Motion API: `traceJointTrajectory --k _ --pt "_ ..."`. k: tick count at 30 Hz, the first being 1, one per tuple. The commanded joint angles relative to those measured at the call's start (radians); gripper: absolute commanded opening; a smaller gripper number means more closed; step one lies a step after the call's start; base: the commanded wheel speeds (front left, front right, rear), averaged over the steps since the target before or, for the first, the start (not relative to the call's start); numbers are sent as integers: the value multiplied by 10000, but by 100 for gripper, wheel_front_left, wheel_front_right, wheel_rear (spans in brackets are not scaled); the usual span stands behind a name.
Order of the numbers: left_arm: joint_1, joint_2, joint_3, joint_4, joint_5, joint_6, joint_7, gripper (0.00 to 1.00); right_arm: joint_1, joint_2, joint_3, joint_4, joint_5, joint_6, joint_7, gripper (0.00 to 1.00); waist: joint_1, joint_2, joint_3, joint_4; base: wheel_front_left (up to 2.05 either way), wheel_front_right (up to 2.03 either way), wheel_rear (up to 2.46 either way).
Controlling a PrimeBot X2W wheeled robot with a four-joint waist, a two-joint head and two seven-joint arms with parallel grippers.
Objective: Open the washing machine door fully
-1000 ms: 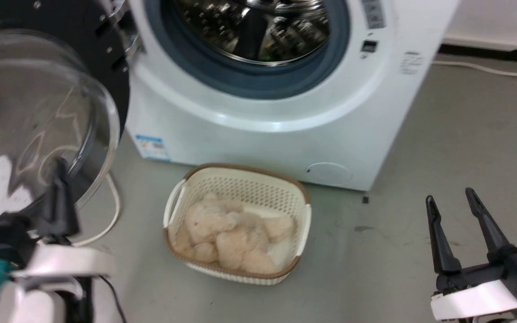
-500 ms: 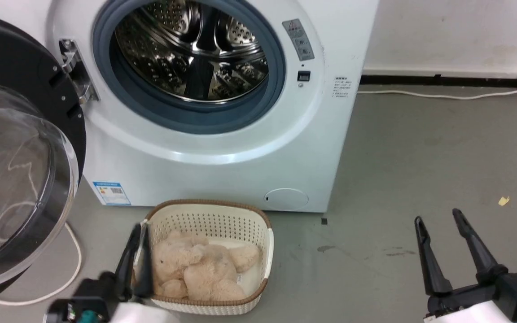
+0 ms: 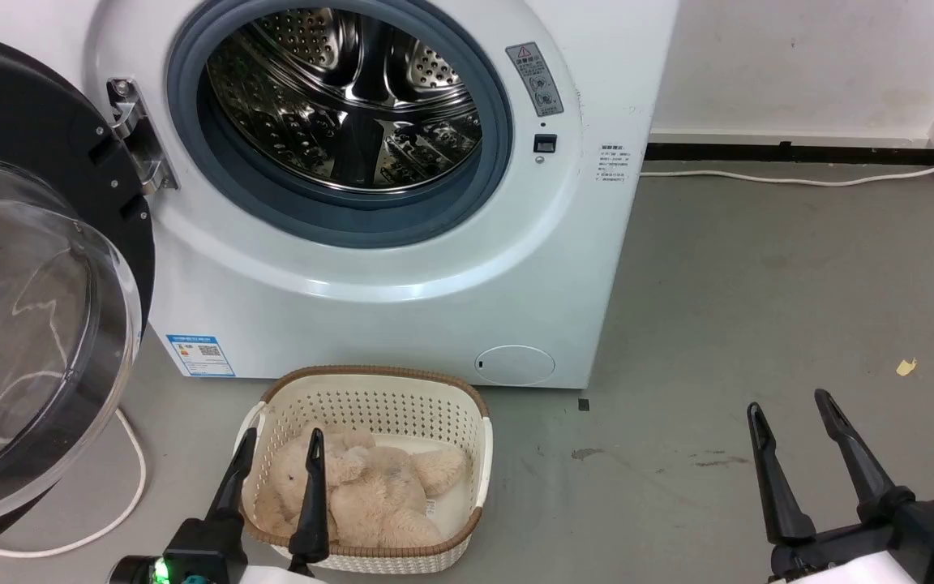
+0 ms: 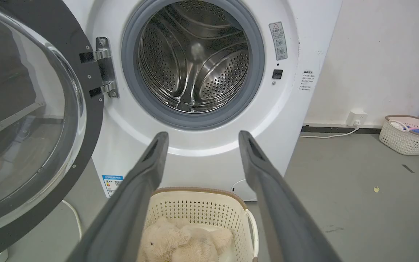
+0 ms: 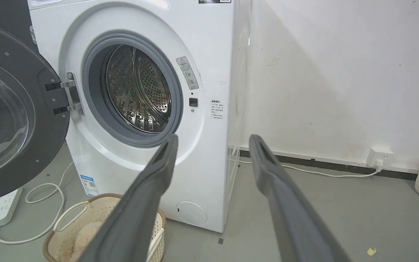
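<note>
Door position: the washing machine door point(image 3: 29, 284) hangs on its hinge point(image 3: 136, 134) at the left edge of the machine front. It is swung well clear of the steel drum point(image 3: 345, 97), with the glass bowl exposed.

Claw state: the left gripper point(image 3: 283, 438) has its fingers apart and empty, above the near rim of the laundry basket point(image 3: 479, 454), which holds a plush toy point(image 3: 378, 495). The right gripper point(image 3: 789, 404) is likewise spread and empty, over the floor well to the right of the machine.

Procedure: the door appears at or near full travel. If any swing remains, press on the black rim near its free edge, not on the glass or near the hinge. Sweep the arm around the basket.

Markings: a warning-triangle sticker point(image 3: 534, 79) sits beside the drum opening. A blue-headed sticker with a code square point(image 3: 199, 354) sits at the lower left corner of the front. A small printed label point(image 3: 613, 162) sits at the right edge. Their print is too small to read, and no brand name is legible.
</note>
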Motion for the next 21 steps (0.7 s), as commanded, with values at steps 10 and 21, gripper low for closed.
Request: traceJointTrajectory --k 10,21 --pt "-24 -95 103 -49 190 -56 -41 100 120 33 16 104 43 8 -45 100 0 0 40 -10 0 0 0" --pt "-17 -138 104 -79 174 -92 67 0 -22 -1 38 134 9 -2 53 0 1 0 21 -5 0 0 0"
